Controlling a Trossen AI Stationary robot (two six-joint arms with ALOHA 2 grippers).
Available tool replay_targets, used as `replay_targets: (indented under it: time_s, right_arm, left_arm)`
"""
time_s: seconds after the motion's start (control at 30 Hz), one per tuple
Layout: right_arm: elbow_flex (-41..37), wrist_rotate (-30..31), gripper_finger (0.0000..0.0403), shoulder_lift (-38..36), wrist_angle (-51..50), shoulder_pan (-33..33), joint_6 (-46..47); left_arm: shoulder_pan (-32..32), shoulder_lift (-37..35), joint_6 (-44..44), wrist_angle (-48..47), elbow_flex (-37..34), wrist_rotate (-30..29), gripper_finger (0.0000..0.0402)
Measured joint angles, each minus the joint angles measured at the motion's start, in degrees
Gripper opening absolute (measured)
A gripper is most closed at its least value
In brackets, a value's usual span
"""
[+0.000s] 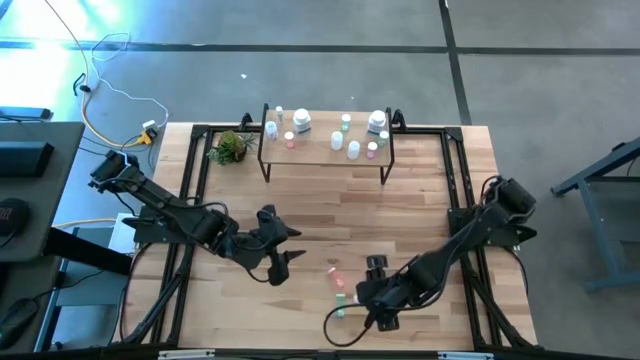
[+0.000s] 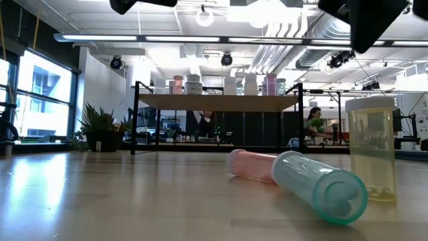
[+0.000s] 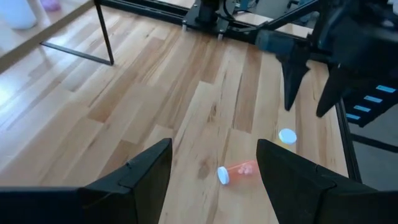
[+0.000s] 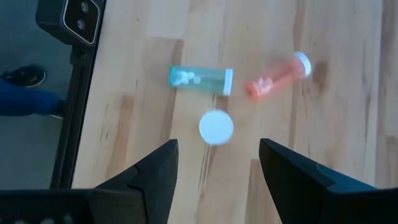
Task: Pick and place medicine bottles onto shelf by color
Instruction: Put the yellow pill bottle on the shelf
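Three medicine bottles are on the table near its front edge. A pink one and a green one lie on their sides, and a pale yellow-green one with a white cap stands upright. My right gripper hangs open above the upright bottle, touching nothing. My left gripper is open over the table's left middle, pointing toward the pink bottle. The shelf at the far edge carries several white, pink and green bottles.
A small potted plant stands left of the shelf. Black frame rails run along the table's left and right sides. Bare wood lies between the shelf and the three loose bottles. People are in the room beyond the table.
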Motion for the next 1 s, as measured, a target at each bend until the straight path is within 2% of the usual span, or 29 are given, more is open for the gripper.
replay_targets:
  time_s: [0.37, 0.57, 0.83, 1.0]
  right_arm:
    - [0.0, 2.4, 0.0216, 5.7, 3.9, -0.4, -5.4]
    - [0.0, 1.5, 0.0216, 7.9, 4.1, -1.5, -5.4]
    - [0.0, -3.7, 0.0216, 9.3, 4.9, -3.1, -4.3]
    - [0.0, -4.1, 0.0188, 9.2, 5.3, -3.1, -4.3]
  left_arm:
    - [0.0, 0.0, 0.0, 0.0, 0.0, 0.0, 0.0225]
    - [0.0, 0.0, 0.0, 0.0, 0.0, 0.0, 0.0225]
    - [0.0, 0.0, 0.0, -0.3, 0.0, 0.0, 0.0225]
    - [0.0, 0.0, 0.0, -0.4, 0.0, 0.0, 0.0225]
